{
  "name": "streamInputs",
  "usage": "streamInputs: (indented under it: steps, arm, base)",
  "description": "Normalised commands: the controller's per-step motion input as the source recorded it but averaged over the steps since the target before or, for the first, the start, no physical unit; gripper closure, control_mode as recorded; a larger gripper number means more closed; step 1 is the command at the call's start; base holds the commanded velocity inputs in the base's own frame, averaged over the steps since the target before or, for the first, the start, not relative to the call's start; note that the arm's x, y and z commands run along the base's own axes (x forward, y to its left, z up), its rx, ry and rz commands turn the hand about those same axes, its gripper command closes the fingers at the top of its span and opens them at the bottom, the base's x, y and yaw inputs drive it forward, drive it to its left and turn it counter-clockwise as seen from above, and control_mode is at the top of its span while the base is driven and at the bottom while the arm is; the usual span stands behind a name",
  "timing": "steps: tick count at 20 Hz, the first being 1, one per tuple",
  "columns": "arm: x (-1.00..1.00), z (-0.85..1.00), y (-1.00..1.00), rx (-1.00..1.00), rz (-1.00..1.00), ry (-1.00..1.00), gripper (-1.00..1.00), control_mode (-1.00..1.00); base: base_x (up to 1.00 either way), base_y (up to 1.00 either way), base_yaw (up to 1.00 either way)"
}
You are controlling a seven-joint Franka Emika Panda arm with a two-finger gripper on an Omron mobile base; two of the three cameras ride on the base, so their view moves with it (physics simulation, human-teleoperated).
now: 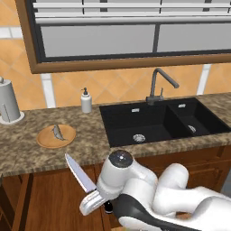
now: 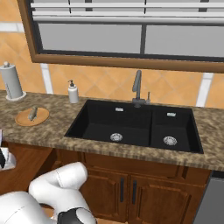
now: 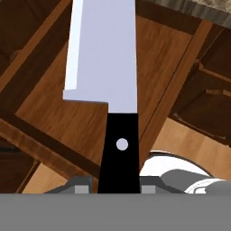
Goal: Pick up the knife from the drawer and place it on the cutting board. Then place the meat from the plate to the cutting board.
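Left base view, your tool [image 1: 100, 199] pinching the knife [image 1: 79, 173] by its handle, blade angled up over the open drawer [image 1: 49, 203], right base view, meat [image 2: 33, 113] on plate [image 2: 31, 117] on the surface [image 2: 52, 127], hand view, fingers pressed against black handle, drawer beneath.

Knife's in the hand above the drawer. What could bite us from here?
1. The hand grips the knife low on the black handle, so the long blade could pivot or slip.
2. The tip sits near the counter edge; lifting straight up may clip it.
3. No cutting board visible in these views, so the placement target is unconfirmed.
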Motion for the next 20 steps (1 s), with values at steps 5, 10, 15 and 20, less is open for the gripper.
streamInputs:
  steps: [5,10,15,20]
  arm:
    - [0.36,1.00,-0.32,0.00,0.01,0.13,1.00,-1.00]
    - [0.12,0.93,-0.13,-0.02,0.00,0.08,1.00,-1.00]
    - [0.00,0.80,-0.39,-0.03,-0.05,0.00,1.00,-1.00]
    - [-0.10,0.83,-0.67,-0.04,-0.12,0.02,1.00,-1.00]
  base:
    - [0.00,0.00,0.00]
    - [0.00,0.00,0.00]
    - [0.00,0.00,0.00]
    - [0.00,0.00,0.00]
